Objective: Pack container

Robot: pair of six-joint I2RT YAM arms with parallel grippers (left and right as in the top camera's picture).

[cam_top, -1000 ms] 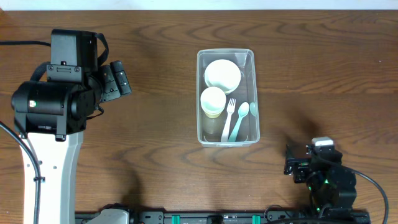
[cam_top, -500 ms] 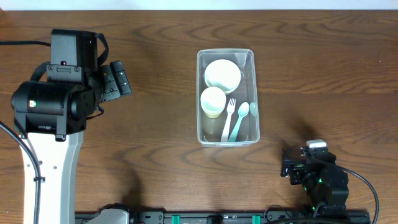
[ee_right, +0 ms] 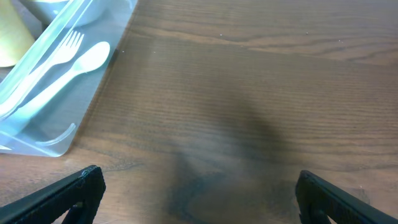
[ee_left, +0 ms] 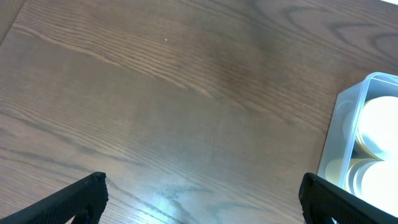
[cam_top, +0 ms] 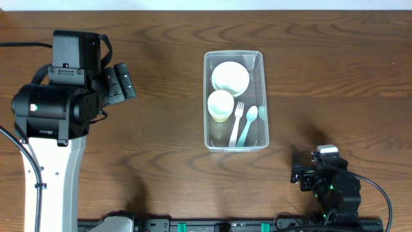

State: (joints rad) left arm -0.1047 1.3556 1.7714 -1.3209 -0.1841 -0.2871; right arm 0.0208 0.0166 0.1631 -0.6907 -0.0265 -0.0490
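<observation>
The clear rectangular container (cam_top: 259, 132) sits at the table's middle. Inside it lie a white bowl (cam_top: 230, 77), a yellowish cup (cam_top: 221, 105), a white fork (cam_top: 236, 122) and a pale spoon (cam_top: 248, 125). The container also shows in the left wrist view (ee_left: 341, 134) at the right edge and in the right wrist view (ee_right: 56, 134) at the upper left, with fork (ee_right: 46, 62) and spoon (ee_right: 71, 68). My left gripper (ee_left: 199, 199) is open and empty over bare wood far left of the container. My right gripper (ee_right: 198, 196) is open and empty, near the front edge, right of the container.
The left arm's body (cam_top: 55, 109) stands at the table's left side. The right arm's base (cam_top: 331, 187) sits at the front right. A black rail (cam_top: 212, 225) runs along the front edge. The table top (cam_top: 161, 148) is dark wood.
The right arm has lowered slightly between one second ago and now. The left arm and the container's contents have not moved.
</observation>
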